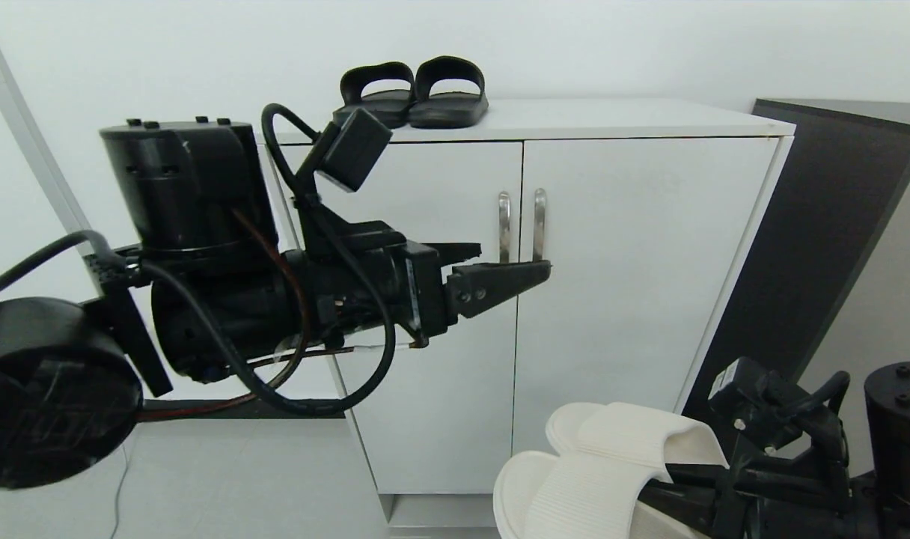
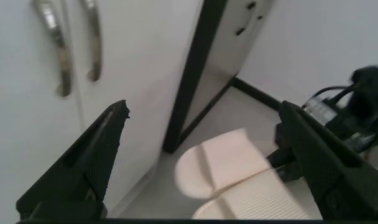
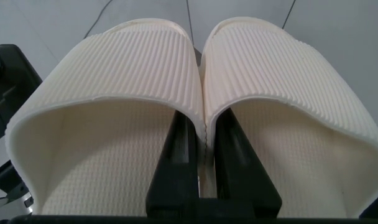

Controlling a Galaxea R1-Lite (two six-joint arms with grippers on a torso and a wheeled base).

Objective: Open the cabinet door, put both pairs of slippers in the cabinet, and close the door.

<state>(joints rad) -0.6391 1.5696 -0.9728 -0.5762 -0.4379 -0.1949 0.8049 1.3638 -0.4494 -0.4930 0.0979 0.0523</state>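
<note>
**door shut, left claw lined up on the handles, white pair in hand**

the left gripper is released, jaws spread wide, and sits right in front of the cabinet at handle height. in the head view its nearer finger crosses the bottom ends of the left door handle and the right door handle. can't tell if it touches either.

both doors look closed. the black slippers sit side by side on the cabinet top, toward its left end. the right gripper is clenched on the white slippers, with its fingers pinching the two inner strap walls together. that pair is held low in front of the right door.

step in hand, as i read it, is opening a door.

- **one handle only:** the two handles stand just beside each other, so get one finger behind a single bar, not both, or the doors fight each other.
- **grip:** clench near the bar's middle.
- **pull:** follow the hinge arc, not straight back.
- **risk:** the white pair hangs in the right door's likely swing path. take the left door, or back the right arm away before pulling.
</note>
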